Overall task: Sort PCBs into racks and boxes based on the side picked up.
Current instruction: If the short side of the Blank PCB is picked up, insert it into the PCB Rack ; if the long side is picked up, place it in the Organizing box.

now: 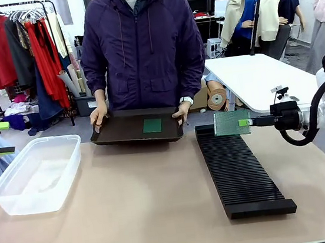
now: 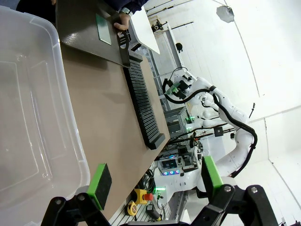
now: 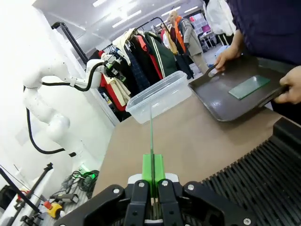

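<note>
My right gripper [image 1: 247,122] is shut on one edge of a PCB [image 1: 231,122]. It holds the board upright over the far end of the long black rack [image 1: 240,171], dotted lighter face towards the front camera. In the right wrist view that PCB [image 3: 151,136] is edge-on between my shut fingers [image 3: 153,169]. A second PCB [image 1: 152,126] lies flat on a dark tray [image 1: 116,132], which a person holds with both hands at the far edge. The clear box [image 1: 35,172] stands at the left. My left gripper [image 2: 155,176] hangs open beside the box [image 2: 33,117], holding nothing.
The tan tabletop [image 1: 142,201] between box and rack is bare. A white table [image 1: 258,77] and clothes rails stand behind the person. The rack [image 2: 143,108] runs lengthwise towards the front edge of the table.
</note>
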Robot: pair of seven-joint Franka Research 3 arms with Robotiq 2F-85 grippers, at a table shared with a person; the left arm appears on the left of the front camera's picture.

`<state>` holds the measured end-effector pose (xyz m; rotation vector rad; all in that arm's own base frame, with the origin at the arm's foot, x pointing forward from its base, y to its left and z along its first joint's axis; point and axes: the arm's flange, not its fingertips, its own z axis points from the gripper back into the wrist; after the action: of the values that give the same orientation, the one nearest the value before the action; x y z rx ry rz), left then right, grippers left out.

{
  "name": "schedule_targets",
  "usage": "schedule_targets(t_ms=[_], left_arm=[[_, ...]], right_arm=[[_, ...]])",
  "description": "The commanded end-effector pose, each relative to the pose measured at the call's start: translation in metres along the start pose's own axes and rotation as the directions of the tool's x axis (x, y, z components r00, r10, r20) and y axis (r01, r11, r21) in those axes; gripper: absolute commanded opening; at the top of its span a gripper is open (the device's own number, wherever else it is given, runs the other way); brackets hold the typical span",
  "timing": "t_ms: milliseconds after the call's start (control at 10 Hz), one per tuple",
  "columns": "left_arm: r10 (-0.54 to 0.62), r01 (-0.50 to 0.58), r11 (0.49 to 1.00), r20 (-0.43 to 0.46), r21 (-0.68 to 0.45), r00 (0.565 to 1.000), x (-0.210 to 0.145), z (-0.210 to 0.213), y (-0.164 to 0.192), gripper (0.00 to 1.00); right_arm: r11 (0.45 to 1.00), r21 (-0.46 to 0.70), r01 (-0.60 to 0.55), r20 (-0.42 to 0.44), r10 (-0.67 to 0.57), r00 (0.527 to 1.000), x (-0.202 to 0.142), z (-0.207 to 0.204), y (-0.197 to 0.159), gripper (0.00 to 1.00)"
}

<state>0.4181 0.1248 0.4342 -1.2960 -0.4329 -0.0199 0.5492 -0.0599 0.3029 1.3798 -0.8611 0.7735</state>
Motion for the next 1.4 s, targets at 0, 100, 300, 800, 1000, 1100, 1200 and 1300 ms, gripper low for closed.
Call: schedule_targets(t_ms=[0, 100, 300, 800, 1000, 1100, 1200, 1300], left_arm=[[0.013, -0.013, 1.000, 0.003, 0.004, 1.000, 0.001, 0.000, -0.001, 1.00], [0.013, -0.013, 1.000, 0.003, 0.004, 1.000, 0.001, 0.000, -0.001, 1.00], [0.013, -0.013, 1.000, 0.003, 0.004, 1.000, 0.001, 0.000, -0.001, 1.00], [0.013, -0.013, 1.000, 0.003, 0.004, 1.000, 0.001, 0.000, -0.001, 1.00], [0.013, -0.013, 1.000, 0.003, 0.004, 1.000, 0.001, 0.000, -0.001, 1.00], [0.013, -0.013, 1.000, 0.003, 0.004, 1.000, 0.001, 0.000, -0.001, 1.00], [0.013, -0.013, 1.000, 0.003, 0.004, 1.000, 0.001, 0.000, -0.001, 1.00], [0.013, -0.013, 1.000, 0.003, 0.004, 1.000, 0.001, 0.000, -0.001, 1.00]], right_arm=[[0.994, -0.052, -0.096, -0.016, 0.095, 0.995, 0.002, -0.003, -0.018, 0.00], [0.987, -0.088, -0.137, -0.040, 0.134, 0.990, 0.002, -0.002, -0.026, 0.00], [0.984, -0.092, -0.152, -0.063, 0.146, 0.987, 0.002, -0.001, -0.035, 0.00], [0.977, -0.082, -0.198, -0.072, 0.192, 0.979, -0.017, -0.004, -0.056, 0.00], [0.962, -0.101, -0.254, -0.097, 0.245, 0.965, -0.028, -0.004, -0.064, 0.00], [0.954, -0.106, -0.280, -0.092, 0.271, 0.958, -0.031, -0.003, -0.067, 0.00], [0.948, -0.107, -0.300, -0.086, 0.292, 0.953, -0.034, -0.002, -0.069, 0.00], [0.948, -0.105, -0.300, -0.081, 0.292, 0.953, -0.035, -0.002, -0.070, 0.00]])
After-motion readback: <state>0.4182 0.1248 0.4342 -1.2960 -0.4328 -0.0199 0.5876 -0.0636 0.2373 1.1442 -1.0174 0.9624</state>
